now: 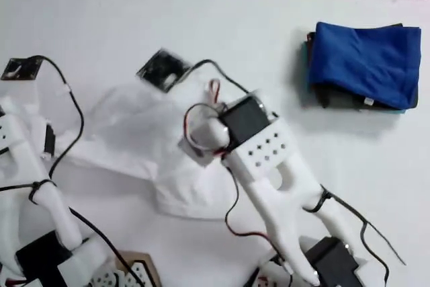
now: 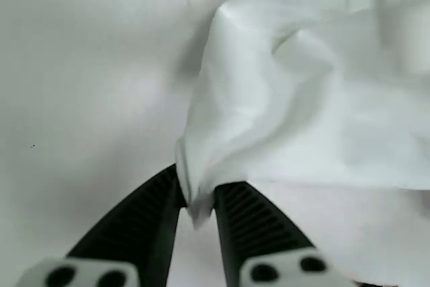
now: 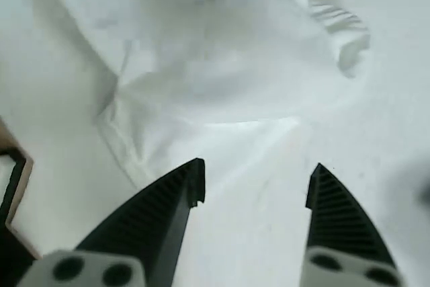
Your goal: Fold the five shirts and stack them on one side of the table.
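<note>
A crumpled white shirt (image 1: 141, 132) lies left of the table's middle. My left gripper (image 2: 199, 196) is shut on an edge of this shirt (image 2: 302, 99), with a fold of cloth pinched between its black fingers. My right gripper (image 3: 259, 169) is open and hovers just above the shirt (image 3: 201, 65), with nothing between its fingers. In the high view the right arm (image 1: 269, 159) reaches from the front over the shirt's right part. The left arm (image 1: 40, 193) stands at the shirt's left end. A stack of folded shirts (image 1: 366, 65), blue on top and dark ones below, sits at the back right.
A brown board-like object (image 1: 138, 267) lies at the front edge between the arms and borders the right wrist view (image 3: 13, 186). Black cables loop over the shirt and the white table (image 1: 101, 25). Bare table lies behind the shirt and left of the stack.
</note>
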Controlling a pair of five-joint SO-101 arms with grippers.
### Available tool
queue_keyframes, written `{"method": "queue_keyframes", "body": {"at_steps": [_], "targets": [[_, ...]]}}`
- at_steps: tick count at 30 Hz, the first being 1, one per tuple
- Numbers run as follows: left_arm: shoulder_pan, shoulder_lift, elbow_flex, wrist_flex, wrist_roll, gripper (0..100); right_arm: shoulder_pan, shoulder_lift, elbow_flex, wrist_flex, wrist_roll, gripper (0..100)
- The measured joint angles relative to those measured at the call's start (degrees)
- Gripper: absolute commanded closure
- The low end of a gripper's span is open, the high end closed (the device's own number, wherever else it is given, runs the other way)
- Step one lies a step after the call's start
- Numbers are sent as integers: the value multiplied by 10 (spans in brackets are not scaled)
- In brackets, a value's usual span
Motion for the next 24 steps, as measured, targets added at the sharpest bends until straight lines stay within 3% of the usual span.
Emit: {"method": "queue_keyframes", "body": {"at_steps": [8,15,24], "targets": [[-5,2,0,-1,0,973,11,103,165,-175,-19,752],[-5,2,0,-1,0,972,16,237,174,-299,-19,752],[-5,2,0,-8,0,972,22,427,-23,-303,-19,751]]}}
